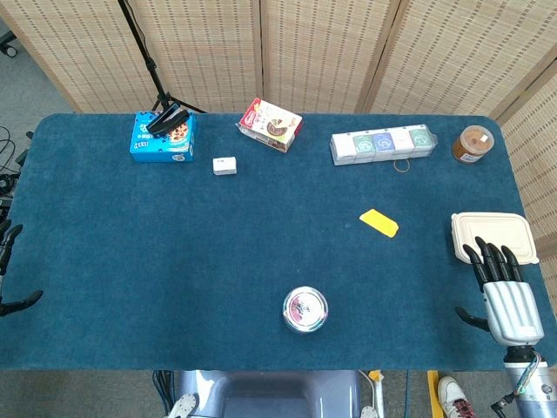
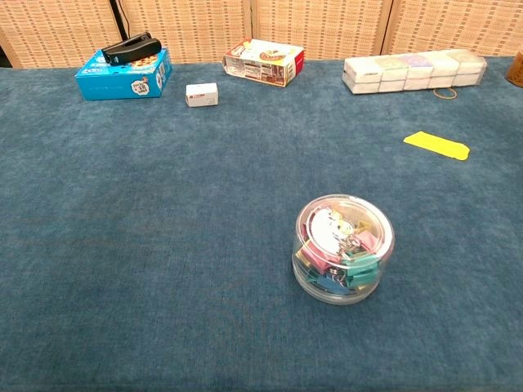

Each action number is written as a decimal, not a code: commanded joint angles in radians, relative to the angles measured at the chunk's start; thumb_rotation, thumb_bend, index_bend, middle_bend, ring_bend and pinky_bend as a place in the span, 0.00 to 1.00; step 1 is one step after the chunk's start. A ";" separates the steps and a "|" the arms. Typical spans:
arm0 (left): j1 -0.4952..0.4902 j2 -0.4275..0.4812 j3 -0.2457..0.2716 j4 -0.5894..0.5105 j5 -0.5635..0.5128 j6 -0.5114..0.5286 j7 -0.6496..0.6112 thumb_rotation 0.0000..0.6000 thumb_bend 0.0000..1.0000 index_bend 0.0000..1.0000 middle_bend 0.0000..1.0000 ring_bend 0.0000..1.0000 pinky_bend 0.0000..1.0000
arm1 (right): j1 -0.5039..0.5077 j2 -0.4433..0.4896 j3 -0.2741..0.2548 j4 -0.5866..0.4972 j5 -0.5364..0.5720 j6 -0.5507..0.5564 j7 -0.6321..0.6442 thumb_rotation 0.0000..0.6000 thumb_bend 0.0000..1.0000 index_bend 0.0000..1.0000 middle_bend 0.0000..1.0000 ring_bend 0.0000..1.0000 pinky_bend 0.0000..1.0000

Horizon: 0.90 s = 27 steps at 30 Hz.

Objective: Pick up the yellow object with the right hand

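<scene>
The right hand (image 1: 505,292) is at the near right edge of the table (image 1: 130,287), palm down, its fingers (image 1: 493,261) straight and slightly apart, holding nothing. The fingertips reach the near edge of a pale lidded food box (image 1: 493,235) in the head view; whether they touch it I cannot tell. This looks like a waiting pose, with the reach not yet begun.

The yellow object (image 1: 379,222), a thin flat card-like piece, lies flat on the blue cloth well ahead of those fingers and off to their inner side, toward the table's middle. Nothing stands between it and the fingers, so the hand has open cloth to cross. Lying so flat, it will probably need a fingertip pinch at an edge, or a slide to raise a corner.

A round clear tub of binder clips (image 2: 344,249) sits nearer the robot than the fingertips and much further inward, away from the likely reach. Far beyond the fingers, along the back of the table, are a row of small boxes (image 1: 383,145), a brown jar (image 1: 473,144), a snack carton (image 1: 271,124), a small white box (image 1: 224,165) and a blue box (image 1: 163,138) with a black stapler (image 1: 168,117) on top.

Only dark fingertips of the left hand (image 1: 13,261) show at the far left edge; they seem apart, but I cannot tell for sure.
</scene>
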 commanded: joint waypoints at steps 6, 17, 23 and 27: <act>0.000 0.010 0.002 -0.006 -0.004 -0.011 -0.003 1.00 0.00 0.00 0.00 0.00 0.00 | 0.002 -0.005 -0.009 0.000 -0.012 -0.004 -0.010 1.00 0.00 0.06 0.00 0.00 0.00; 0.002 0.027 -0.007 -0.011 -0.016 -0.014 -0.040 1.00 0.00 0.00 0.00 0.00 0.00 | 0.147 -0.054 0.030 0.128 -0.050 -0.160 0.108 1.00 0.00 0.15 0.00 0.00 0.00; 0.005 0.026 -0.012 -0.020 -0.026 -0.010 -0.029 1.00 0.00 0.00 0.00 0.00 0.00 | 0.280 -0.098 0.073 0.215 -0.039 -0.300 0.140 1.00 0.00 0.18 0.00 0.00 0.00; 0.006 0.024 -0.015 -0.021 -0.038 -0.013 -0.022 1.00 0.00 0.00 0.00 0.00 0.00 | 0.365 -0.142 0.092 0.288 -0.013 -0.404 0.161 1.00 0.00 0.18 0.00 0.00 0.00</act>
